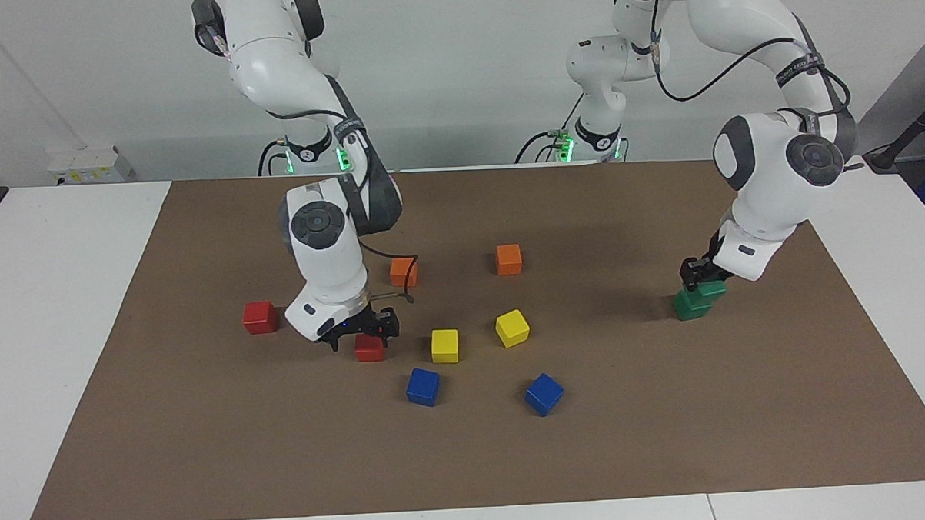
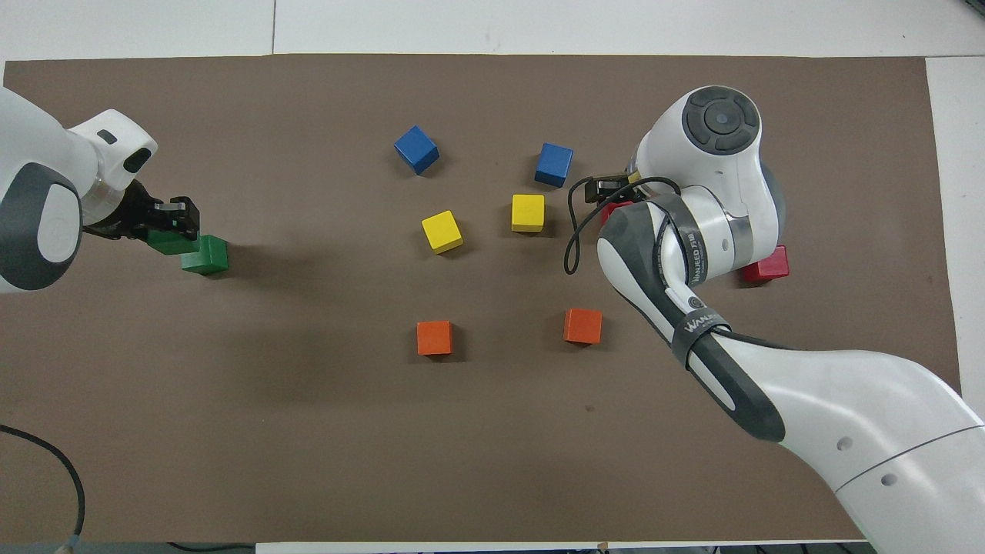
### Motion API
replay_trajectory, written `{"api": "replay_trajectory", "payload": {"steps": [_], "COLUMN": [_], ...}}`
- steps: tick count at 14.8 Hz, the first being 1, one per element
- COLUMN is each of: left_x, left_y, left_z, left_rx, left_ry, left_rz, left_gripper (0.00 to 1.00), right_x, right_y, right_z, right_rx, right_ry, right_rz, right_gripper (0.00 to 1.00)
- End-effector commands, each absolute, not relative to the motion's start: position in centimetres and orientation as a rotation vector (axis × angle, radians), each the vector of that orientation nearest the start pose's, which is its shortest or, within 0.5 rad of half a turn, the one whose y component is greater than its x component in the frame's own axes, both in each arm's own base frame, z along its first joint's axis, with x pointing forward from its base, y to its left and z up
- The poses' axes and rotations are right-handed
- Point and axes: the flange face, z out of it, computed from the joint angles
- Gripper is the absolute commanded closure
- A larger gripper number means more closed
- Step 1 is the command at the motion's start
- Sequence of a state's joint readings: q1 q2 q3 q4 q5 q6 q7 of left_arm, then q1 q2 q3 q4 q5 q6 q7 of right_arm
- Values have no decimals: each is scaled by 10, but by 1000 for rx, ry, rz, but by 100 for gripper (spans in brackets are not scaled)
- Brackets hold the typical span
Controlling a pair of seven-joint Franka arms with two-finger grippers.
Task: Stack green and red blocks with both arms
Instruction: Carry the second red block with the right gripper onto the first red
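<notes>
Green cube (image 1: pixel 711 288) in left gripper (image 1: pixel 700 276) hangs over second green cube (image 1: pixel 690 306).

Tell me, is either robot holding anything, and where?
The left tool grips a green block by its sides, over the other green block. The right tool holds nothing, open above a red block.

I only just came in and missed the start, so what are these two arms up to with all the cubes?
They are pairing cubes by colour. The left gripper is shut on a green cube, held over the other green cube at the left arm's end of the mat; whether it rests there is unclear. The right gripper, jaws open, is coming down over a red cube; the second red cube sits untouched beside it.
</notes>
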State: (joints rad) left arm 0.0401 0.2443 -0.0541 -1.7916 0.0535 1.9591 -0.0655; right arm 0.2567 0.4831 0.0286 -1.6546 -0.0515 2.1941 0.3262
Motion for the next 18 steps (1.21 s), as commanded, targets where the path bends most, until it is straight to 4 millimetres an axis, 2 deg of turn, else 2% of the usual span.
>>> {"api": "replay_trajectory", "payload": {"steps": [1,6,10,11,12,14,15,17,18], "left_x": [600,603,599,597,597,598,598,598,597], "left_y": [5,8,6,7,7,8,16,19,18], "left_z": [406,400,389,387,386,388,388,388,388], "left_rx": [-3115,-3121,-3196,-3195,-3195,-3195,-3194,-3192,-3192], "left_ry": [-22,-42,-157,-160,-160,-150,-165,-169,-164], "left_rz": [66,49,24,26,34,41,37,42,42], "left_gripper": [100,100,100,100,100,100,100,100,100], "right_x": [645,637,636,636,636,636,635,633,635], "right_y": [191,191,192,192,192,192,191,193,196], "right_z": [328,306,304,303,302,301,301,301,308], "right_rx": [-3144,-3139,-3137,-3138,-3139,-3139,-3140,-3144,-3143], "right_ry": [71,69,87,86,83,87,87,89,94], "right_rz": [-114,-124,-120,-119,-116,-111,-109,-96,-106], "right_gripper": [1,1,2,5,21,78,100,100,100]}}
